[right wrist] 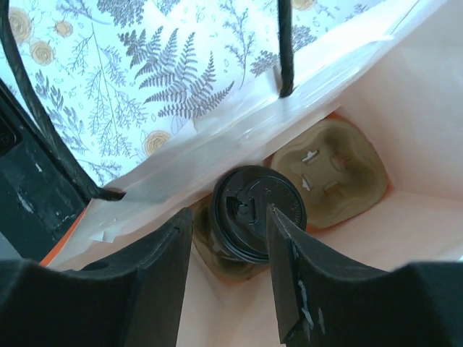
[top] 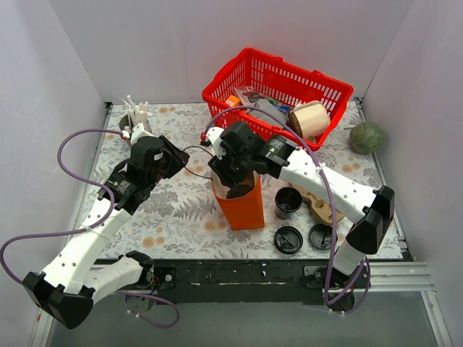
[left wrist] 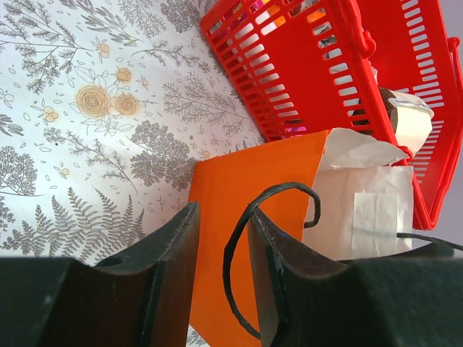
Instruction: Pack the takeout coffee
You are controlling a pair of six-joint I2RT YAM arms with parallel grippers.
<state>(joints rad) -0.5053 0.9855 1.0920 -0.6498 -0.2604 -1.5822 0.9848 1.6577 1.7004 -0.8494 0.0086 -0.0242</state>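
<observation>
Inside the orange bag, the takeout coffee wears a black lid.

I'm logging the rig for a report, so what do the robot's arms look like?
The left arm and right arm match: white shells over the long links, black joints. A purple cable loops beside each. The jaws are black, flat-faced wedges, the right pair flecked with pale scuffs. Small white lettering shows on the black motor housings.

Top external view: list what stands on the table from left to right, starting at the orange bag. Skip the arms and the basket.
orange bag → open black cup → loose black lid → green melon. The other lid lies directly in front of the cup, so it is left out.
</observation>
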